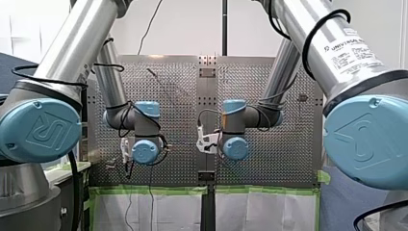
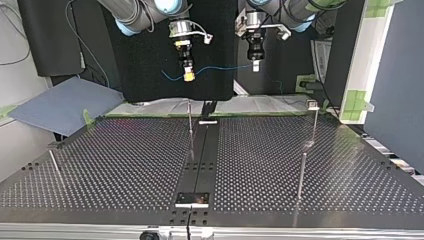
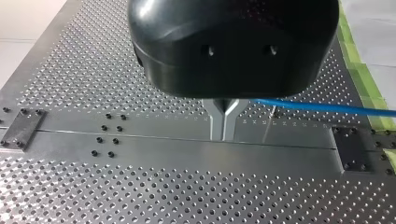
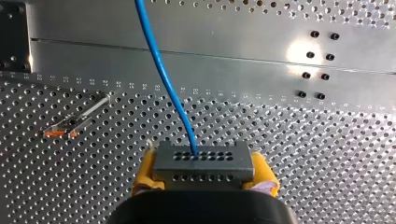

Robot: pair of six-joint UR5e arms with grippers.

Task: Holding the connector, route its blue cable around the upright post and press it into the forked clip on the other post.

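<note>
My right gripper [image 4: 205,184] has its yellow pads shut on the grey connector [image 4: 203,162]. The blue cable [image 4: 159,60] leaves the connector's holed face and runs ahead over the table. In the top view both grippers hang high above the table's far edge. There the cable [image 2: 222,68] spans from my right gripper [image 2: 188,75] to my left gripper [image 2: 255,65]. My left gripper's metal fingers [image 3: 223,123] are shut together, and the cable [image 3: 327,108] comes out sideways from them. A thin upright post [image 2: 190,125] stands at the centre strip. Another post [image 2: 314,122] carries a clip on top.
Two more thin posts stand on the perforated table, one near the front right [image 2: 301,175] and one at the top view's left [image 2: 54,165]. A dark plate [image 2: 192,199] sits on the centre strip. A post with an orange top stands beside my right gripper.
</note>
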